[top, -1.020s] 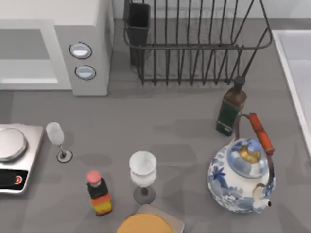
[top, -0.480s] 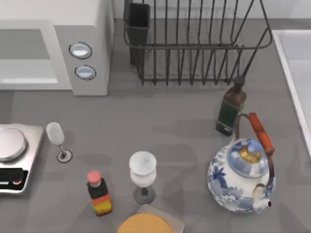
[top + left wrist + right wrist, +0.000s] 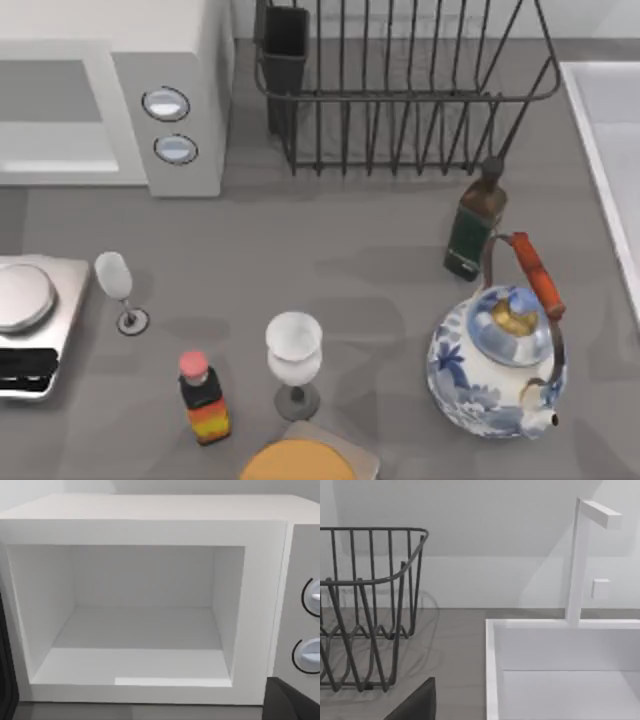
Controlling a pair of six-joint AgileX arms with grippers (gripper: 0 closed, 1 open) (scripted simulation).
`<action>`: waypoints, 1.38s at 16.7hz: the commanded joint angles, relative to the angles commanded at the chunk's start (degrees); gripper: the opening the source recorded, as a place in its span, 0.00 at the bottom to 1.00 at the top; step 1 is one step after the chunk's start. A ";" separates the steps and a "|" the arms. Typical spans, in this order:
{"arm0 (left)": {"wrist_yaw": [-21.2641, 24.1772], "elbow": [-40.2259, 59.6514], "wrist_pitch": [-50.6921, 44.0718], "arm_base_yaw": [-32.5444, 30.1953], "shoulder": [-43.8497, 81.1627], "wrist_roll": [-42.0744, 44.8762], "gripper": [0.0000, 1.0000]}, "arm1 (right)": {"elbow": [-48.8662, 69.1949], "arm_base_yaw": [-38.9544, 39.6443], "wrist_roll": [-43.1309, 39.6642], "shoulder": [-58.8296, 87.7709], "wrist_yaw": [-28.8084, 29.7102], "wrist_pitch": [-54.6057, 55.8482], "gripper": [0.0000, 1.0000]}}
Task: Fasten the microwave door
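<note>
- The microwave (image 3: 150, 90) stands at the back left of the grey counter (image 3: 330, 250); its two round silver-rimmed dials (image 3: 166, 103) sit one above the other on the fixed panel at its right.
- From the left wrist view, the microwave (image 3: 150, 530) faces the camera with its cavity (image 3: 135, 620) open and bare inside; the dials (image 3: 312, 597) show at the edge of that view.
- A dark vertical strip (image 3: 6, 670) at the hinge side of the cavity may be the microwave door seen edge-on; I cannot tell for sure.
- A dark shape (image 3: 292, 702) in the corner of the left wrist view seems to be part of the left end effector; whether it is released or clenched I cannot tell.
- A similar dark piece (image 3: 417, 705) shows in the right wrist view, and the right end effector's state I likewise cannot tell.
- The right wrist view looks toward the black wire dish rack (image 3: 365, 610) and a white sink (image 3: 560, 665) with an angular white faucet (image 3: 585, 555).
- In the top view the dish rack (image 3: 400, 90) stands just right of the microwave, with the sink (image 3: 605, 150) at the counter's right edge.
- Nearer the front lie a silver kitchen scale (image 3: 25, 320), a small wine glass (image 3: 118, 285), a larger goblet (image 3: 294, 360), a red-capped sauce bottle (image 3: 203, 398), a dark green bottle (image 3: 475, 220) and a blue-and-white teapot (image 3: 497, 365).
</note>
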 joint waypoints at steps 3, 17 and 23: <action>-7.12 -1.05 -1.81 -7.11 -2.87 -0.02 0.00 | 0.00 0.00 0.00 0.00 0.00 0.00 1.00; -19.30 -0.88 1.54 -19.25 -0.68 0.23 0.00 | 0.00 0.00 0.00 0.00 0.00 0.00 1.00; -18.81 1.30 1.15 -18.58 1.09 0.86 0.00 | 0.00 0.00 0.00 0.00 0.00 0.00 1.00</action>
